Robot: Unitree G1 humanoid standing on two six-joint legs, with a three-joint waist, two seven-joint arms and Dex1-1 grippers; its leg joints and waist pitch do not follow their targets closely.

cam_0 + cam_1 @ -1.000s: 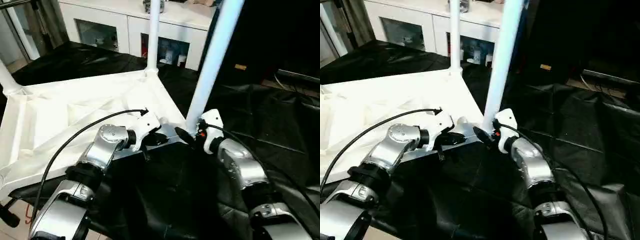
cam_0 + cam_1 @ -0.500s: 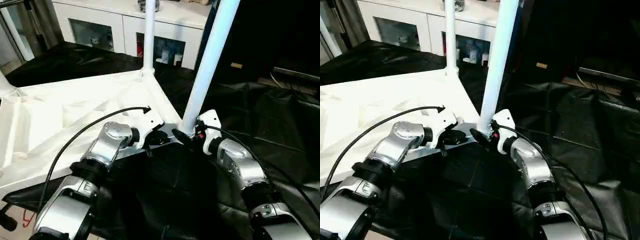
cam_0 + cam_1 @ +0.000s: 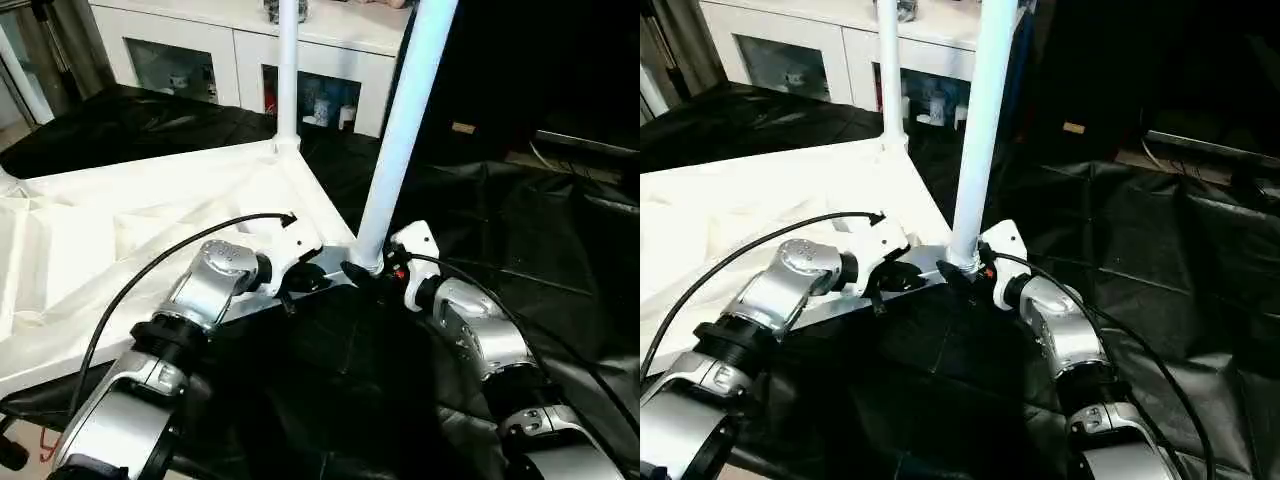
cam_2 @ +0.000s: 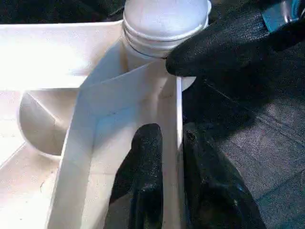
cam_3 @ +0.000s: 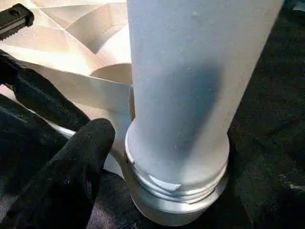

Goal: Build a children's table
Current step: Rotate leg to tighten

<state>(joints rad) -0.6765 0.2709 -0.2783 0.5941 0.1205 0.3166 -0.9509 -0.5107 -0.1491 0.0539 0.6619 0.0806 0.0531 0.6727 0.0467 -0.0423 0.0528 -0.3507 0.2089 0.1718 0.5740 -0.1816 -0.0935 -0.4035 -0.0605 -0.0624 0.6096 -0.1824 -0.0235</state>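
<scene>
Item: table top (image 3: 150, 215), upside down, left of frame. Left tool (image 4: 169, 157) pinches its rim; right tool (image 3: 372, 275) spread around leg (image 3: 395, 140), centre. Step: seating leg. Next, you press it home

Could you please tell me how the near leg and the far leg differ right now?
The near leg leans to the right, with the right claw at its base; the far leg stands upright, away from both claws. The near leg looks thicker. Both are white tubes in corner sockets of the upturned tabletop.
</scene>
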